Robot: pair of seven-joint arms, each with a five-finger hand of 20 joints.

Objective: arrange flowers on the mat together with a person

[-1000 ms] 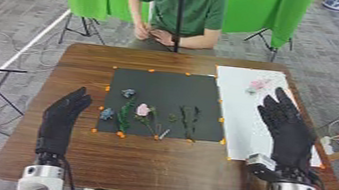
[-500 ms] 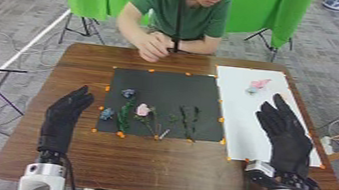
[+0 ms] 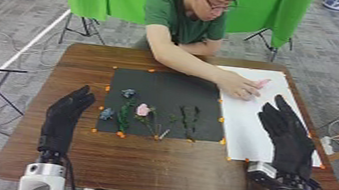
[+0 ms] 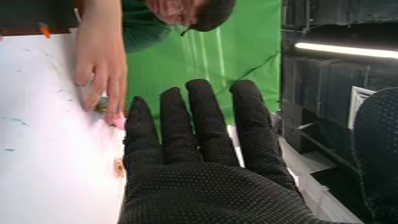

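In the head view my left hand [image 3: 64, 118] is over the table's left side, fingers straight. My right hand [image 3: 287, 137] is over the white sheet [image 3: 247, 135], fingers straight and holding nothing. A person's hand [image 3: 236, 85] is at a pink flower [image 3: 262, 83] on the sheet; whether it grips the flower I cannot tell. The dark mat [image 3: 166, 90] bears two blue flowers [image 3: 129, 93] [image 3: 107, 113], a pink rose [image 3: 143, 110] and green stems [image 3: 190, 119]. In the right wrist view my right hand [image 4: 222, 192] is open beside the person's hand [image 4: 102, 75], with some pink [image 4: 119, 121] at its fingertips.
Orange tape pieces [image 3: 108, 88] line the mat and sheet edges on the brown table [image 3: 141, 165]. The person leans in from the far side, with the forearm [image 3: 185, 64] across the mat's far right corner.
The person's hand has moved from the table's far edge to the pink flower on the white sheet. Compared with a second ago, my right hand's fingertips are slightly nearer me.
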